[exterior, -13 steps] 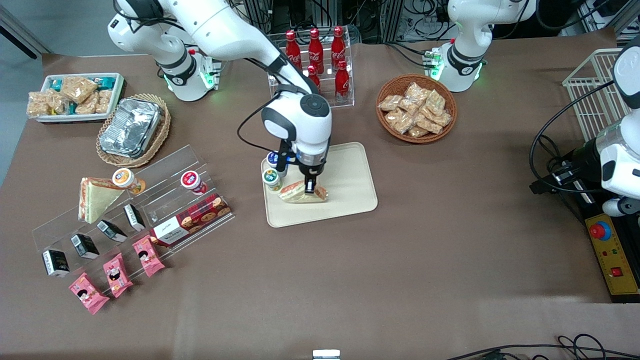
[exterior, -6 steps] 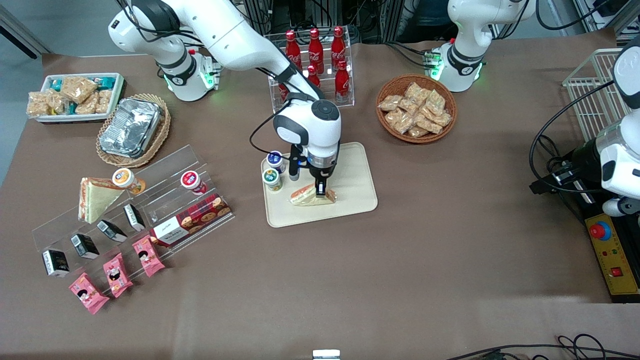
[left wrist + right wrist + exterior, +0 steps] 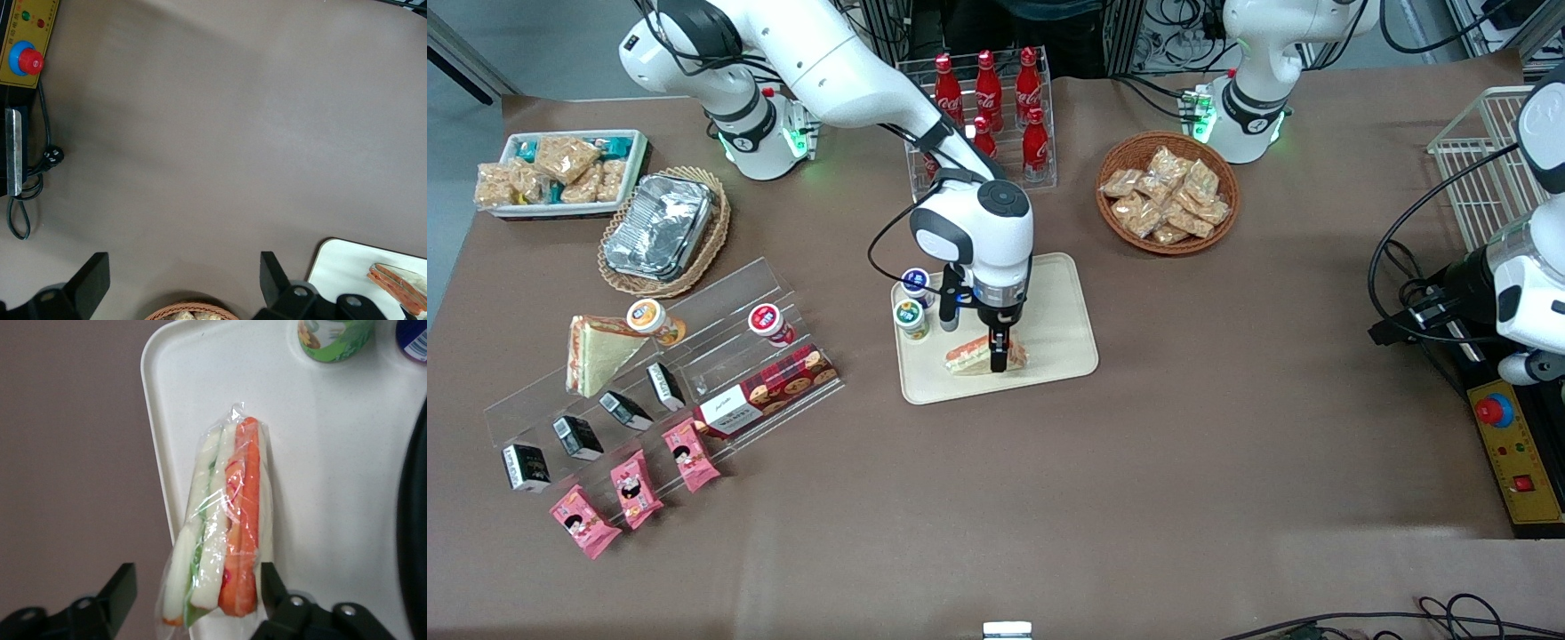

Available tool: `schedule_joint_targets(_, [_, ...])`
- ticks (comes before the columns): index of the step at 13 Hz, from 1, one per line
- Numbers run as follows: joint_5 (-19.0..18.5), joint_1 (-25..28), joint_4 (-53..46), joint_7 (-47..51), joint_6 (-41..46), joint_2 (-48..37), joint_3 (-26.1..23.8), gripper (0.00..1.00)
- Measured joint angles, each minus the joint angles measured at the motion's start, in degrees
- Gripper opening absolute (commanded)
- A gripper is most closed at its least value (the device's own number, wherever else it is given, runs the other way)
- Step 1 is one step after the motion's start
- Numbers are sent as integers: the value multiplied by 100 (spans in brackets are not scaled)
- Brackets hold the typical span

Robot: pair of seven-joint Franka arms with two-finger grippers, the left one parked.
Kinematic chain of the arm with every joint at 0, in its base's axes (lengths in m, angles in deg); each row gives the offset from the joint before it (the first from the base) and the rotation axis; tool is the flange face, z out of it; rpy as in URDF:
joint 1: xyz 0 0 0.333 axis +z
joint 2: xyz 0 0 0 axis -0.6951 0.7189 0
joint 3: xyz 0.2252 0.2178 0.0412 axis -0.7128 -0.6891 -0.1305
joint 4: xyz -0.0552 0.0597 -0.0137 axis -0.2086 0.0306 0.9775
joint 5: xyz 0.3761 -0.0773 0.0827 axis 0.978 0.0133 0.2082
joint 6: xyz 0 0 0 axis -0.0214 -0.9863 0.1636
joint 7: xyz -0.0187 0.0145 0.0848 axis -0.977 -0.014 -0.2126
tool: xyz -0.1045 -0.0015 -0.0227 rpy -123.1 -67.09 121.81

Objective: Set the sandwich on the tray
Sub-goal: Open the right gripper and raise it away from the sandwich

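The sandwich [image 3: 971, 357] is a clear-wrapped wedge with an orange-red band. It rests on the cream tray [image 3: 1049, 302], near the tray's edge closest to the front camera. My right gripper [image 3: 1000, 360] is low over it. In the right wrist view the sandwich [image 3: 227, 540] stands on edge between the spread fingers of the gripper [image 3: 197, 593]. One fingertip [image 3: 123, 587] is clear of the wrap; the other is close beside the orange layer. The gripper is open. The tray [image 3: 333, 453] lies under it. The parked arm's wrist view also shows the tray corner [image 3: 340, 267] and the sandwich [image 3: 397, 285].
Two small cups [image 3: 911, 318] [image 3: 916, 283] stand on the tray beside the gripper. A cola bottle rack [image 3: 987, 107] and a snack basket [image 3: 1167, 191] lie farther from the front camera. An acrylic shelf with another sandwich [image 3: 596, 351], a foil container [image 3: 660, 224] and a white tub [image 3: 560, 169] sit toward the working arm's end.
The gripper has moved with the sandwich a little way across the tray, at much the same height. The sandwich now shows its orange band upward on the tray.
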Motion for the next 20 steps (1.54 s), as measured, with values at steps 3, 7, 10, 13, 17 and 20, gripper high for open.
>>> schedule_joint_targets(3, [-2,-1,-43,-219,219,-26,-4,100])
schedule_joint_targets(7, [74,39,-100,-1155,930,-185,-149,100])
schedule_joint_targets(10, [262,65,-138,-2799,1665,-539,-270,100])
schedule_joint_targets(13, [680,59,-185,-4707,2623,-1126,-261,100])
schedule_joint_targets(17, [705,21,-184,-6429,3012,-1908,-227,100])
schedule_joint_targets(20, [704,-312,-187,-7930,3498,-2413,-118,100])
